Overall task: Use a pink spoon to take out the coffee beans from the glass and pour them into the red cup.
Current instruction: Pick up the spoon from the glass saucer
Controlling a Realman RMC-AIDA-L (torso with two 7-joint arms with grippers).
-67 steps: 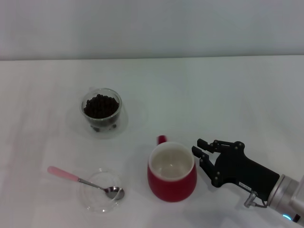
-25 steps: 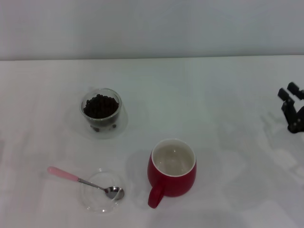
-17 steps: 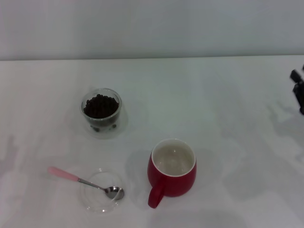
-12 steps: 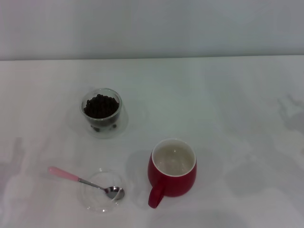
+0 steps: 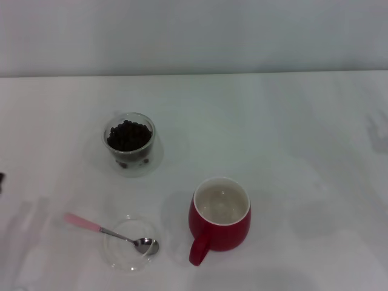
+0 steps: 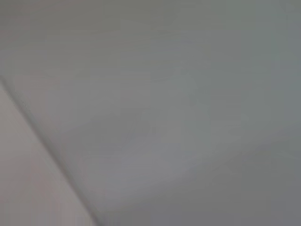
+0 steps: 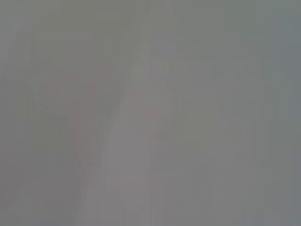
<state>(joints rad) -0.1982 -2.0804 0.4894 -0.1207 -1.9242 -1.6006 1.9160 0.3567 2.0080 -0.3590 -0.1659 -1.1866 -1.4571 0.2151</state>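
The glass (image 5: 128,142) stands at the left middle of the white table, filled with dark coffee beans (image 5: 128,134). The red cup (image 5: 219,219) stands nearer the front centre, upright, its inside bare and its handle (image 5: 197,251) turned toward the front. The pink spoon (image 5: 106,232) lies at the front left, its pale-pink handle out to the left and its metal bowl (image 5: 146,245) resting in a flat clear dish. A small dark sliver of my left gripper (image 5: 1,180) shows at the far left edge, far from the spoon. My right gripper is out of view. Both wrist views show only blank pale surface.
The flat clear round dish (image 5: 121,257) sits at the front left under the spoon's bowl. The white table (image 5: 291,151) ends at a pale back wall. A faint shadow lies on the table left of the spoon.
My right gripper, earlier beside the red cup, drew back to the right and left the view. The cup's handle now points to the front. A dark sliver has appeared at the left edge.
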